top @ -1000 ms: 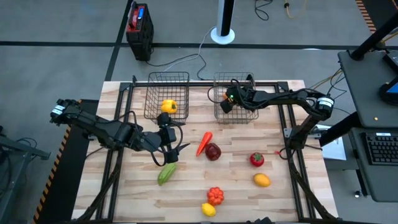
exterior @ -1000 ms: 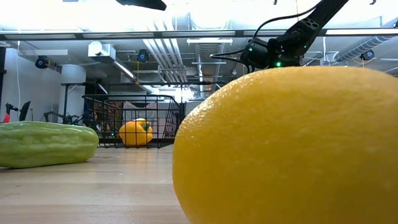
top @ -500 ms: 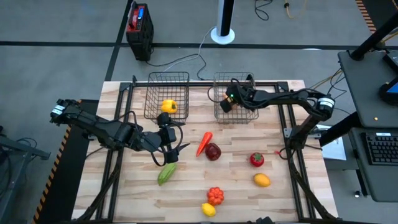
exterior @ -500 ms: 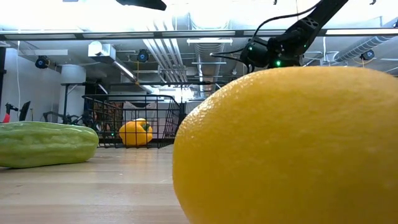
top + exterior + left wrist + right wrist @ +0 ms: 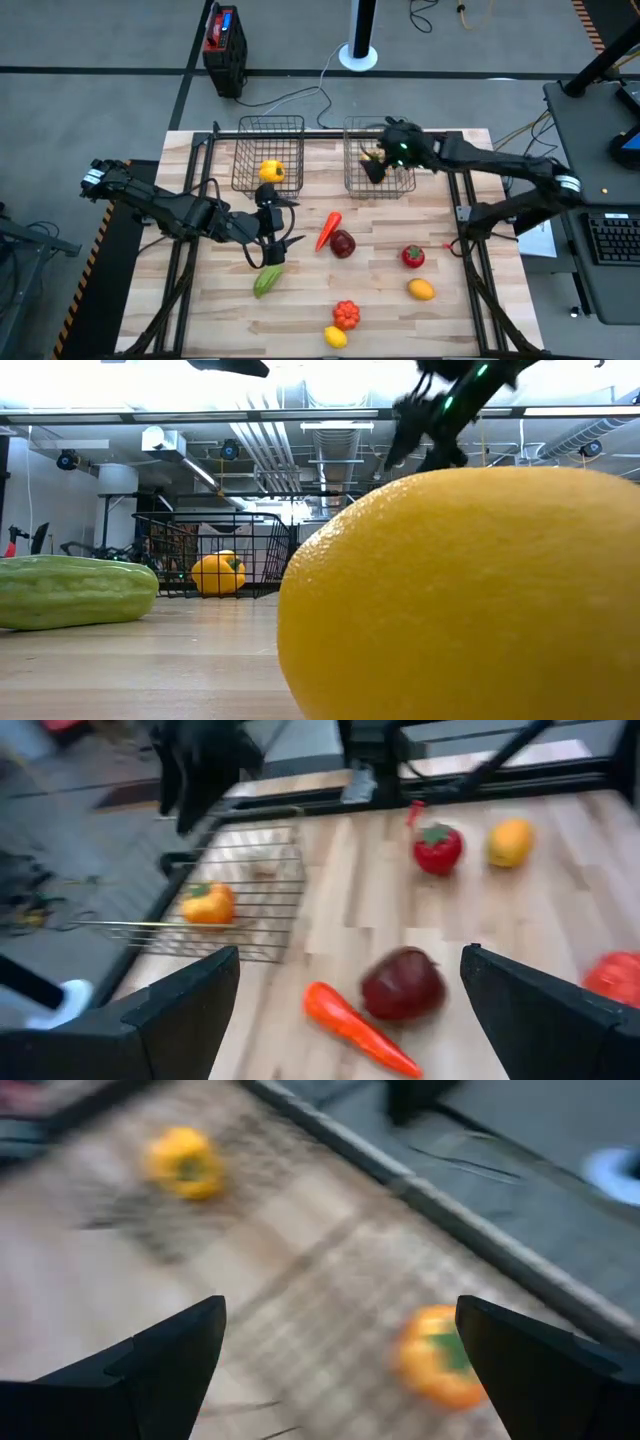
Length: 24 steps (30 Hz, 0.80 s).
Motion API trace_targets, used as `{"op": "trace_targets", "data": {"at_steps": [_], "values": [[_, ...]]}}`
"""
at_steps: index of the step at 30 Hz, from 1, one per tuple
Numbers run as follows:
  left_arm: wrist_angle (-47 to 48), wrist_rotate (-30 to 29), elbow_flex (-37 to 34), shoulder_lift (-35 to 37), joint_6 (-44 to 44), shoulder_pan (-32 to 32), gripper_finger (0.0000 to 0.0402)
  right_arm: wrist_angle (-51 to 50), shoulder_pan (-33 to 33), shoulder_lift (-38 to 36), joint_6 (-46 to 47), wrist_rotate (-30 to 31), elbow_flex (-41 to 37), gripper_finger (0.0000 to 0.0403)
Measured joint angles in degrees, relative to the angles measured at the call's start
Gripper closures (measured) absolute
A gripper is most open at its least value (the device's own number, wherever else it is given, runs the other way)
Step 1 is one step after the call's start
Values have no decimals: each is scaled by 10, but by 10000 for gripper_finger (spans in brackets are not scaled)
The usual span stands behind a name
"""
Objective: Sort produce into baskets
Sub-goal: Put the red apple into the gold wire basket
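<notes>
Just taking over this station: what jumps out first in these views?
The lemon fills the low view, sitting at the table's near edge. Seen from above, the right tool hangs open over the right basket, an orange pepper inside it. The left tool waits open, facing the carrot and apple.

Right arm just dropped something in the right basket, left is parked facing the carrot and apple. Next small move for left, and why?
Probably lower the left end effector toward the carrot. It hovers open facing that piece and the apple. The right end effector is open over the right basket, so the left basket, holding only a yellow pepper, looks free to approach.
</notes>
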State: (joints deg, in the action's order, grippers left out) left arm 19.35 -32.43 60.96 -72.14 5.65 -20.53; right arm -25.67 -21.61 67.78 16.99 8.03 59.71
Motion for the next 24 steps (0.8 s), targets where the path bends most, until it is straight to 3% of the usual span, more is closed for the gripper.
{"op": "trace_targets", "data": {"at_steps": [9,16,24], "values": [[-2,31,-1,-73,-3,0,41,-11,205,-105,15,13,-35,16],[-107,32,-1,-172,-57,5,41,-17,353,-73,1,101,-35,16],[-227,50,-1,-277,-2,26,45,-16,423,-35,62,121,-35,16]]}}
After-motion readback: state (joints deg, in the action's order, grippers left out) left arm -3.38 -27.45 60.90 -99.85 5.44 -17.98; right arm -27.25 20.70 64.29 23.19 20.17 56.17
